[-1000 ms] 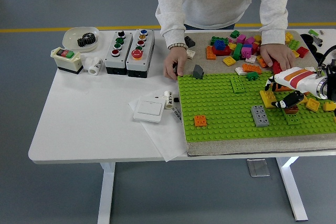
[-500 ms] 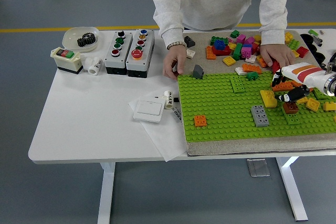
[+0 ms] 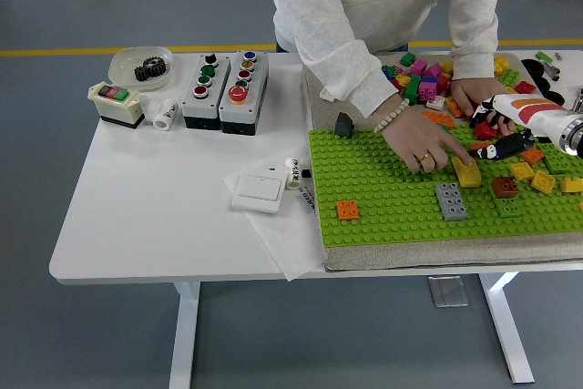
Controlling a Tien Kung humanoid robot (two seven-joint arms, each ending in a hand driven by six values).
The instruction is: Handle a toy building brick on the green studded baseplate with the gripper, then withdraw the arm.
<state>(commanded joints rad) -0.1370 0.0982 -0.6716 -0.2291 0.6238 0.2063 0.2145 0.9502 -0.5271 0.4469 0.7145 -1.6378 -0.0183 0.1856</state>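
Note:
The green studded baseplate (image 3: 383, 198) lies on the right half of the table. On it sit a yellow brick (image 3: 467, 174), a grey brick (image 3: 450, 200), an orange brick (image 3: 347, 209) and a brown brick (image 3: 504, 187). My right hand (image 3: 496, 138) hovers over the plate's far right part, fingers loosely extended and holding nothing. It is up and to the right of the yellow brick. A person's hand (image 3: 424, 146) reaches across the plate and its fingertips touch the yellow brick. My left arm is out of view.
The person's other hand (image 3: 474, 93) rests in the pile of loose bricks (image 3: 419, 75) behind the plate. Two button boxes (image 3: 223, 88), a white switch (image 3: 260, 190), a small switch box (image 3: 116, 102) and a bowl with a gear (image 3: 139, 66) stand on the left.
My right hand has risen from close by the yellow brick. The person's hand has moved from the plate's far left corner onto the yellow brick.

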